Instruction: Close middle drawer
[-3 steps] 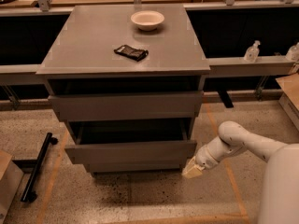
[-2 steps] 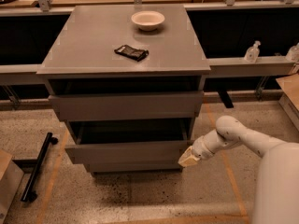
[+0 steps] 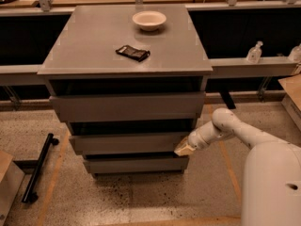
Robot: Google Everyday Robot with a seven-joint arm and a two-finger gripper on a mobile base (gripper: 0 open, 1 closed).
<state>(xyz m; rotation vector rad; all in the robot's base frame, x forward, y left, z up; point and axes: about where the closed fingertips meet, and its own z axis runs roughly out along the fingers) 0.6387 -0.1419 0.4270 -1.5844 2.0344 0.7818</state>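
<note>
The middle drawer [image 3: 127, 143] is a plain grey front between two other grey fronts of a cabinet [image 3: 94, 41]. It stands out a little from the cabinet, with a dark gap above it. My gripper [image 3: 184, 149] is at the right end of that front, touching its lower right corner. My white arm [image 3: 225, 126] reaches in from the right.
The top drawer [image 3: 127, 106] also stands out; the bottom drawer [image 3: 136, 164] sits below. A white bowl [image 3: 149, 20] and a dark packet [image 3: 133, 52] lie on the cabinet top. A black bar [image 3: 38, 167] and a box [image 3: 7, 182] are on the floor at left. Bottles [image 3: 254, 52] stand on the right ledge.
My gripper has moved left and inward against the middle drawer front. The drawer has slid back toward the cabinet, and the dark opening above it has shrunk.
</note>
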